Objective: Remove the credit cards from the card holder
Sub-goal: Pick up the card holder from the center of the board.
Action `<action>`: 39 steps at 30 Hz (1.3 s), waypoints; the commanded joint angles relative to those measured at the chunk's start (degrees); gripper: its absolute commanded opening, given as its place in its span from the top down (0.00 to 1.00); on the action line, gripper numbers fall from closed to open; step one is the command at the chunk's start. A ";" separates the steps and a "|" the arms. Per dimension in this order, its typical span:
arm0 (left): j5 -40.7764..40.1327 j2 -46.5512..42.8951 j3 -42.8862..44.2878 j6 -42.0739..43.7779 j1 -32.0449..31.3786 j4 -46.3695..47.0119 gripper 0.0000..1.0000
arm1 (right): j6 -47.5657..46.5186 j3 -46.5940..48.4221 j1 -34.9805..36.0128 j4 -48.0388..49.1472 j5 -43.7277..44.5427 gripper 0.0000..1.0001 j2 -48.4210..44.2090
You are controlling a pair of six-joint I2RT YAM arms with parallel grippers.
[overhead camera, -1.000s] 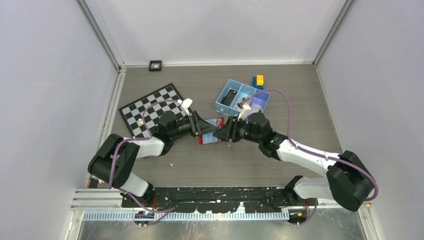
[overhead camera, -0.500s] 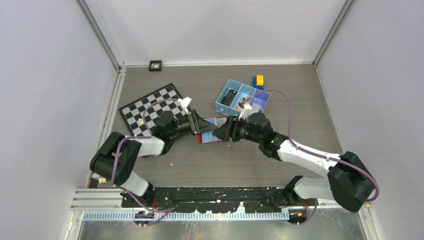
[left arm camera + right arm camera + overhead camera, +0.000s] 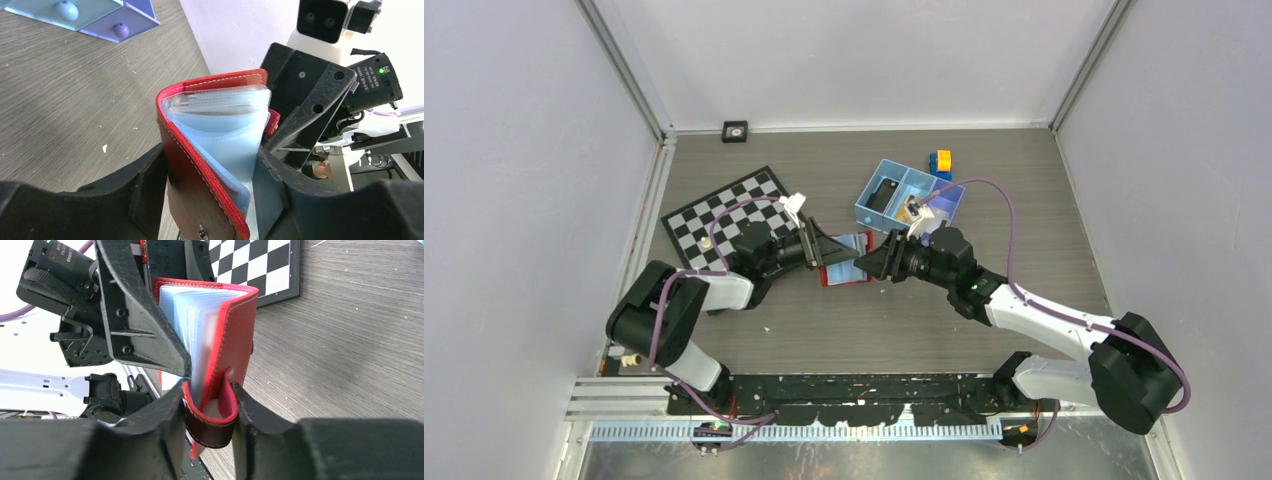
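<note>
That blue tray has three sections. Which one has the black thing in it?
The end section nearest the chessboard: a black object lies in it. No black shows in the blue tray's other two sections.

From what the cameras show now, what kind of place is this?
Probably a laboratory robot test cell: plain wall panels on aluminium rails enclose a wood-grain table, two robot arms are bolted at its near edge, and a chessboard and a blue tray lie on it as props.

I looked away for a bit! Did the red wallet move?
No. The red wallet sits just where it was, the same gap from the chessboard corner.
</note>
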 commanded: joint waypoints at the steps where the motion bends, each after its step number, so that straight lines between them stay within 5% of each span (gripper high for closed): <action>1: 1.08 0.10 -0.19 -1.27 0.82 5.92 0.73 | -0.54 0.36 -0.39 1.23 1.05 0.66 -0.27; 10: 1.20 0.06 -0.21 -1.48 0.82 6.11 0.66 | -0.12 1.94 -0.40 1.95 -2.16 0.92 3.30; 18: 1.28 0.42 -0.21 -1.60 0.82 6.53 0.76 | 0.03 1.52 -0.40 1.94 -1.47 0.90 2.43; 23: 1.48 -0.09 -0.37 -1.74 0.82 7.43 0.77 | -0.27 1.74 -0.63 -1.82 3.28 0.78 1.23; 26: 1.96 0.05 -0.41 -2.34 0.80 8.58 0.77 | -0.04 2.13 -1.13 -3.06 4.37 0.82 1.52; 29: 1.82 -0.07 -0.68 -2.49 0.82 8.91 0.66 | 0.28 2.70 -1.74 -4.46 5.16 0.98 2.01; 32: -0.93 -2.22 -1.82 -0.39 1.67 4.54 0.45 | 0.56 2.36 -2.16 -4.50 5.51 1.00 1.22; 37: -10.71 -11.86 -2.00 10.27 3.46 -23.42 0.32 | 0.60 2.00 -2.45 -5.14 6.68 0.99 0.05; 39: -11.96 -14.97 -1.74 12.72 3.37 -26.35 0.29 | 0.68 2.10 -2.46 -4.56 5.70 1.00 0.43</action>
